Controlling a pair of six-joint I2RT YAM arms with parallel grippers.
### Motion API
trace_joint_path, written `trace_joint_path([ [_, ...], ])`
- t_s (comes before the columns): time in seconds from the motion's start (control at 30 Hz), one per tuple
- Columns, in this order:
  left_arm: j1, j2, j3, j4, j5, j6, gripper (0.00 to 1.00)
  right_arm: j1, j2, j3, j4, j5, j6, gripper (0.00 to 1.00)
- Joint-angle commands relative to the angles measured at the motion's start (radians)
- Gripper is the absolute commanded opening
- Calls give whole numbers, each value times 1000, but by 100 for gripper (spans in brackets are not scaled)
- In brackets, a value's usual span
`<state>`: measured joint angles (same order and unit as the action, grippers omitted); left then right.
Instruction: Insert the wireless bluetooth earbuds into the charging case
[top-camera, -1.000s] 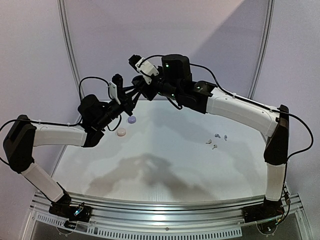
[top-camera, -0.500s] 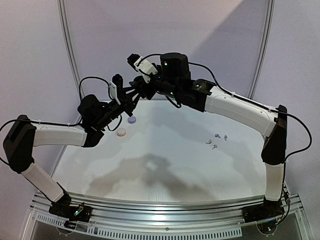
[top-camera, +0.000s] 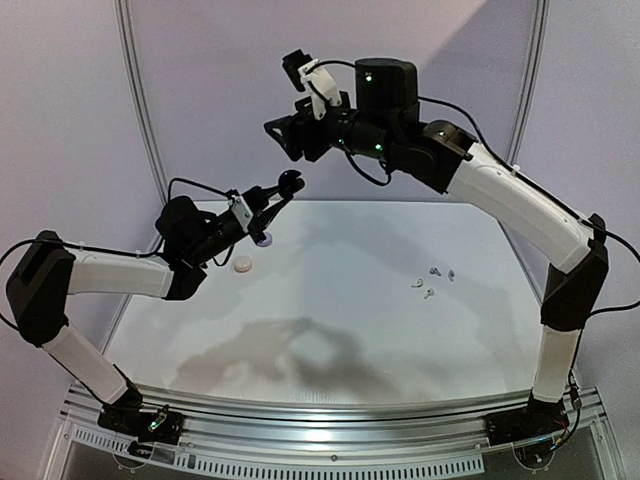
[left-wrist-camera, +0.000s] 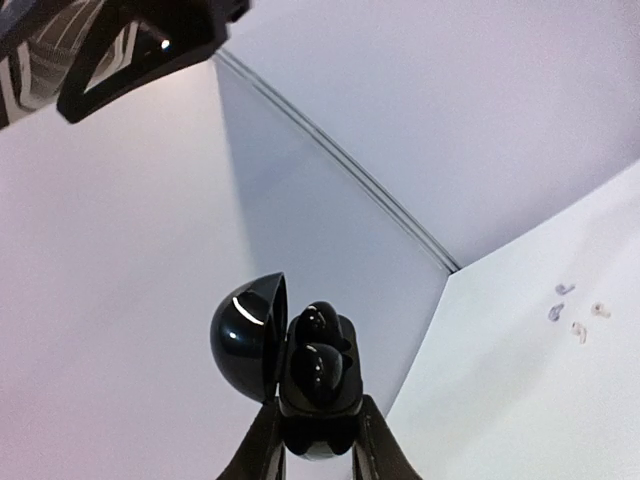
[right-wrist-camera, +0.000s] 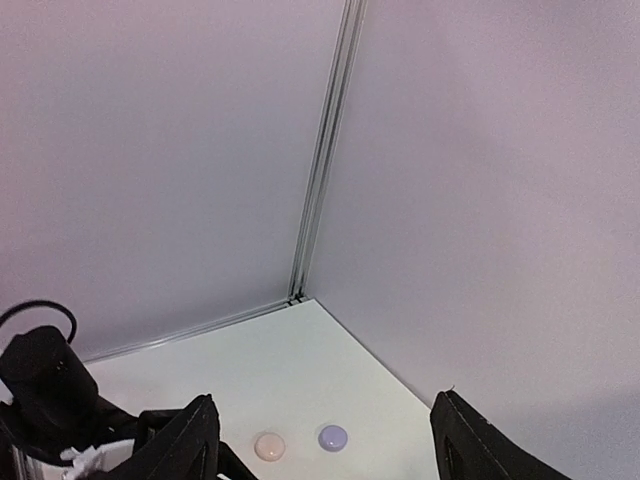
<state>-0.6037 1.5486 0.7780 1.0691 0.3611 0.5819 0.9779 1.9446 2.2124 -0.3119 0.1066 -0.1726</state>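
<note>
The black charging case stands open in the air, its rounded glossy lid swung out to one side on its hinge. Two black earbuds sit in its wells, one above the other, shiny and dark like the case. The left gripper is clamped on the lower body of this case, one finger on each flank.

Below the black case, on the white table, lie two closed round cases just beside each other, one lavender and one peach.

Well apart from the black case, towards the table's right side, four loose earbuds lie in a small cluster. They are tiny, stemmed and pale, some white and some lavender-grey.

The right gripper hangs above the black case, a little apart from it. Its fingers are spread wide with nothing between them.
</note>
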Motion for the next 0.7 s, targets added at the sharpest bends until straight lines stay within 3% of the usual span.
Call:
trace_joint_path([
  [0.0,12,-28,-25,26,138,430,0,-31,59,103,-250,-73,166,70],
  [0.23,12,-28,-29,0,165,619,0,-30,134,119,-404,-183,244,52],
  [0.4,12,-30,-19,-9,125,642,0,-30,111,37,-443,-204,245,37],
  [0.67,12,-39,-18,-35,78,597,0,-29,-41,-179,-411,-112,256,34],
])
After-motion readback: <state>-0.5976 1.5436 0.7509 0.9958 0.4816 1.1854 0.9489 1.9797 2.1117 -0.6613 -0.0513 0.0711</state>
